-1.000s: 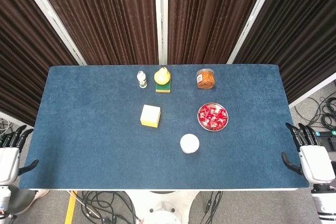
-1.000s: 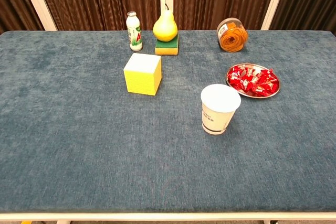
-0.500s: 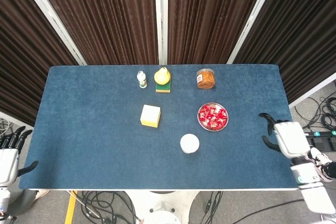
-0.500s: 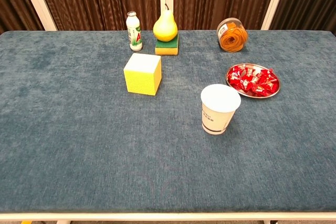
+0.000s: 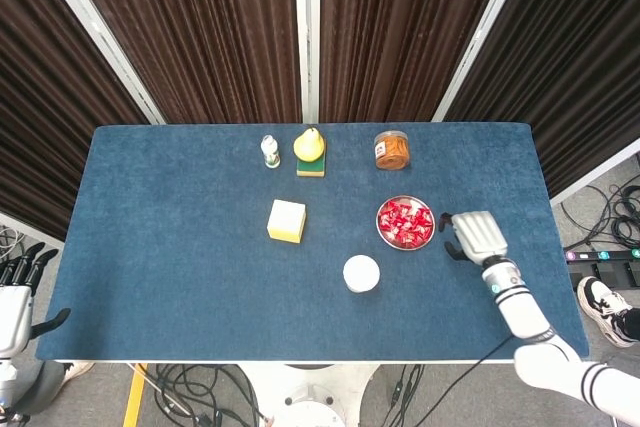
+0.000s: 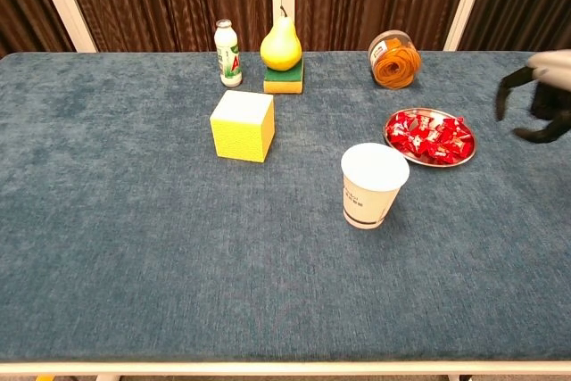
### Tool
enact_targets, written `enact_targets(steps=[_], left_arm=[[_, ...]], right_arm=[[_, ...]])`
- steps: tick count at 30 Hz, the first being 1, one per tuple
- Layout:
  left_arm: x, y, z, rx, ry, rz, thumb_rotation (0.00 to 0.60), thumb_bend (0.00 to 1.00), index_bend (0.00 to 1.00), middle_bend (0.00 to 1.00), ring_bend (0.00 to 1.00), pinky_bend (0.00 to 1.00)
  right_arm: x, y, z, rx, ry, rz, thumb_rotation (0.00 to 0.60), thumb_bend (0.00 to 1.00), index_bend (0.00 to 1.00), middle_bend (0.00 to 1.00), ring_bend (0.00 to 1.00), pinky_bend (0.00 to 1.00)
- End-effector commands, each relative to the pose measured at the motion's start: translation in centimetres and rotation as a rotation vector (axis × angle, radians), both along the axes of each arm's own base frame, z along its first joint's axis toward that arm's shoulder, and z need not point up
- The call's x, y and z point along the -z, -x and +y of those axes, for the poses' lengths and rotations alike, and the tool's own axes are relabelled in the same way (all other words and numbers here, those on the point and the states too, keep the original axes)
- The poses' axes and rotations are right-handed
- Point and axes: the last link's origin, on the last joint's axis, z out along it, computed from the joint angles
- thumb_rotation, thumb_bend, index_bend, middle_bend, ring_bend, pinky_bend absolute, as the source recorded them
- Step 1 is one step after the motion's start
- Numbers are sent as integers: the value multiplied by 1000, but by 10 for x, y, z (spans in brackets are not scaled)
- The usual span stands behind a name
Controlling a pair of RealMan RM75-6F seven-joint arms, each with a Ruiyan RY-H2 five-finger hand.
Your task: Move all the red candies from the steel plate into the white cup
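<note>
A round steel plate (image 5: 380, 227) (image 6: 467, 155) holds several red candies (image 5: 404, 222) (image 6: 430, 136) on the right half of the blue table. The white cup (image 5: 361, 274) (image 6: 373, 186) stands upright, nearer the front and a little left of the plate. My right hand (image 5: 475, 235) (image 6: 538, 98) hovers just right of the plate, fingers apart and hanging down, holding nothing. My left hand (image 5: 20, 287) stays off the table's front left corner, fingers spread and empty; the chest view does not show it.
A yellow block (image 5: 287, 221) (image 6: 242, 126) sits left of the cup. Along the back stand a small white bottle (image 5: 270, 151) (image 6: 229, 53), a pear on a green-yellow sponge (image 5: 310, 150) (image 6: 282, 47) and a jar of orange yarn (image 5: 392, 150) (image 6: 395, 60).
My right hand has come in from beyond the table's right edge, moving left over the table to just beside the plate. The left hand has barely moved.
</note>
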Motion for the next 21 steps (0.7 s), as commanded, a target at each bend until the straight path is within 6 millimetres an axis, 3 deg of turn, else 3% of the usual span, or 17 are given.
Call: enact_targets(steps=[1,6,13,21], left_arm=[[0,1,0,-2,-2,-1,600,4,219,212,210,204],[1,3,-2,-10,-2,-6,600,4,220,212,210,204],[0,7,-3,-22,-5,-10,600,4,220,212,209,204],[-2,10,-5,-30,-9,-10,600,4,219,212,210,204]], right_arm=[[15,-9,-9,-7,-21,6,600,327,451,993,1000,1000],[32,-18,-18,-1,-52,14,600,236,453,997,1000,1000],[53,-26,-25,3,-74,43,600,234,451,998,1000,1000],[62,-30,-32,10,-72,51,600,234,449,998,1000,1000]])
